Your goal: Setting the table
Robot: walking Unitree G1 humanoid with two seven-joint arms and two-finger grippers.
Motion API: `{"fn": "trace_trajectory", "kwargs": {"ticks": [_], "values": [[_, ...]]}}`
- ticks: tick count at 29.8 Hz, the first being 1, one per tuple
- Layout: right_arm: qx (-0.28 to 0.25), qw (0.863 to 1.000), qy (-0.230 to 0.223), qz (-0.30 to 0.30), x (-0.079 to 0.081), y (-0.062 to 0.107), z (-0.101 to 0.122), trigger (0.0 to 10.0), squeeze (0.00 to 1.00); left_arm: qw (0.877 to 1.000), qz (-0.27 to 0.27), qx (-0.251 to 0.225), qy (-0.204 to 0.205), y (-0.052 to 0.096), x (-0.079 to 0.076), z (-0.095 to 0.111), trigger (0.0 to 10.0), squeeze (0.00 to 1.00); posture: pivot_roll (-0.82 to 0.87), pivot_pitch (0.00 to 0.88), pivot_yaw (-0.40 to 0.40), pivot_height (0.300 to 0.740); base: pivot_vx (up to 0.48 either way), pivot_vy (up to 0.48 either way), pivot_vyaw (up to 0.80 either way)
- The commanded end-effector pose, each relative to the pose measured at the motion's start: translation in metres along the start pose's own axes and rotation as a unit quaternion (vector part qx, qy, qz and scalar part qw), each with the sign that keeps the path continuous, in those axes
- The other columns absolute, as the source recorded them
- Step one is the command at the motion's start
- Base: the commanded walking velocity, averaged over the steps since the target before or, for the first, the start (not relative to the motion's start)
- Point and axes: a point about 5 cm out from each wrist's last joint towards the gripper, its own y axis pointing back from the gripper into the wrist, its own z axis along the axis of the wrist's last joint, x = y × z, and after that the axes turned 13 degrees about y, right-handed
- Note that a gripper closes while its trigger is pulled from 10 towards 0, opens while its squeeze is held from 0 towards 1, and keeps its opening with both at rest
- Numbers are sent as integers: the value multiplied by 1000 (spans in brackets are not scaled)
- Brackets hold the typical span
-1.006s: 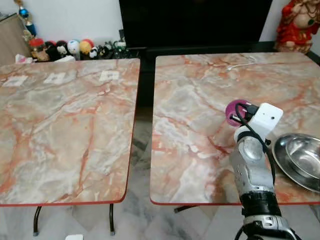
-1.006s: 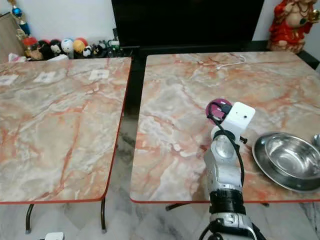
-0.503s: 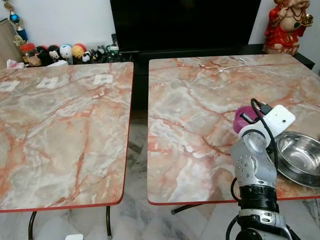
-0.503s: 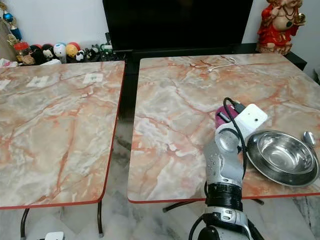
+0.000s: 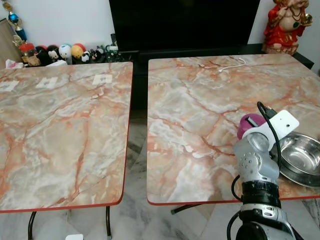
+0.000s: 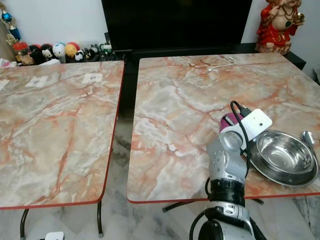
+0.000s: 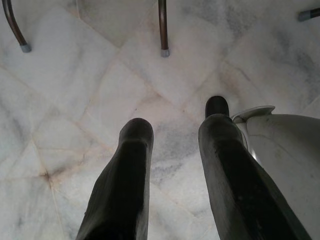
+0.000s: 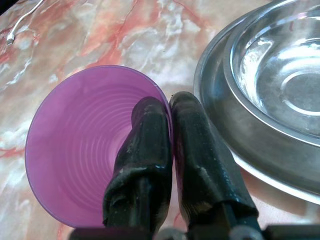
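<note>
- The right gripper [image 8: 167, 107] holds a purple cup [image 8: 80, 145] by its rim: one black finger sits inside the cup, the other outside, with the jaws pinched narrow on the thin wall.
- The cup [image 5: 249, 123] is over the right-hand marble tabletop [image 5: 200, 115], near its front right part; whether its base touches the surface cannot be told.
- Just beside the cup, on the robot's right, a steel bowl [image 6: 282, 152] sits inside a wider steel plate [image 6: 260, 167] on the same tabletop; the outer finger is close to the plate's rim.
- A small steel object, perhaps a spoon [image 6: 307, 137], lies at the bowl's far right, too small to tell for sure.
- A white cable [image 5: 231, 64] lies near the far edge of that tabletop.
- The silver right arm [image 5: 256, 165] rises from the front edge, its white wrist camera housing [image 5: 283, 123] over the cup.
- The left gripper [image 7: 175, 127] hangs over the pale marble floor [image 7: 75, 100], its jaws apart with nothing between them; thin table legs [image 7: 162, 27] stand beyond.
- A second marble tabletop [image 5: 60, 130] stands to the left, apart from the first, with three small white labels [image 5: 102, 79] near its far edge.
- Small figurines [image 5: 65, 51] line the wall behind it; a red statue [image 5: 285, 22] stands at the far right, beside a dark screen [image 5: 182, 22].
</note>
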Motion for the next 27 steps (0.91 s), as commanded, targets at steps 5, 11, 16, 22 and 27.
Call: {"fn": "trace_trajectory", "kwargs": {"ticks": [5, 11, 16, 22, 27], "values": [[12, 1000, -20, -5, 2, -5, 4, 10000, 0, 1000, -1, 7, 1, 0, 0, -2, 10000, 0, -32, 0, 10, 740, 0, 0, 0], [17, 1000, -23, -9, 1, -7, 2, 10000, 412, 1000, 0, 7, 0, 0, 1, -2, 10000, 0, -30, 0, 13, 740, 0, 0, 0], [22, 999, -25, -11, 0, -8, -1, 10000, 365, 1000, 0, 7, -1, 0, 1, -2, 10000, 0, -31, 0, 14, 740, 0, 0, 0], [26, 999, -26, -12, 1, -7, -2, 10000, 322, 1000, 0, 7, -1, 1, 1, -2, 10000, 0, -31, 0, 16, 740, 0, 0, 0], [27, 999, -26, -14, 0, -7, -3, 10000, 957, 1000, 0, 7, -1, 1, 1, -3, 10000, 0, -30, 0, 15, 740, 0, 0, 0]]}}
